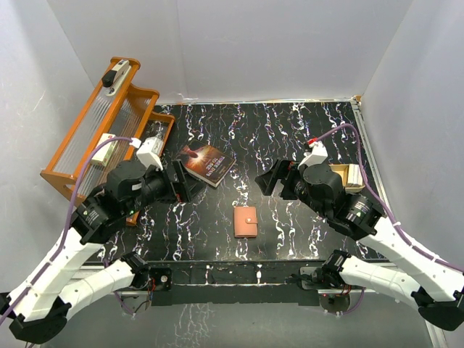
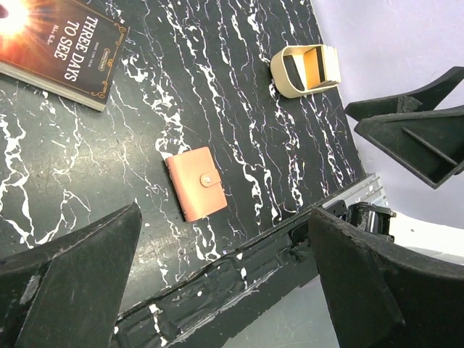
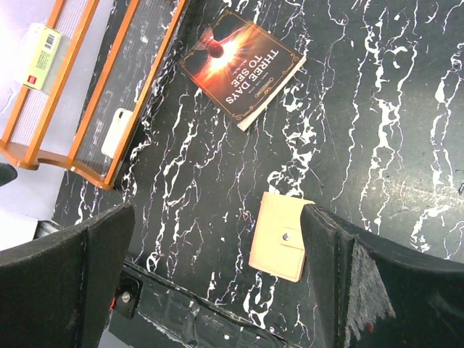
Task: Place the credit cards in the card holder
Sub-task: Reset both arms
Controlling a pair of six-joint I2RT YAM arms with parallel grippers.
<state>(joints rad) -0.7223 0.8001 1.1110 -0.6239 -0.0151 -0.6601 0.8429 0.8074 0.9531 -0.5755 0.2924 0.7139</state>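
Observation:
The card holder (image 1: 246, 221) is a small reddish-brown leather wallet, shut with its snap tab, flat on the black marbled table between the arms. It also shows in the left wrist view (image 2: 196, 183) and the right wrist view (image 3: 281, 236). A pale card-shaped thing (image 3: 118, 132) lies in the orange rack; I cannot tell whether it is a credit card. No darker card shows. My left gripper (image 1: 185, 181) hangs open and empty above the table, left of the holder, seen also in the left wrist view (image 2: 225, 290). My right gripper (image 1: 268, 181) is open and empty, seen also in the right wrist view (image 3: 217, 275).
A dark paperback book (image 1: 207, 163) lies behind the holder. An orange slatted rack (image 1: 109, 130) stands at the back left, with a yellow-green packet (image 3: 43, 47) in it. A beige-gold tin (image 1: 348, 177) sits at the right, by the right arm. White walls close in the table.

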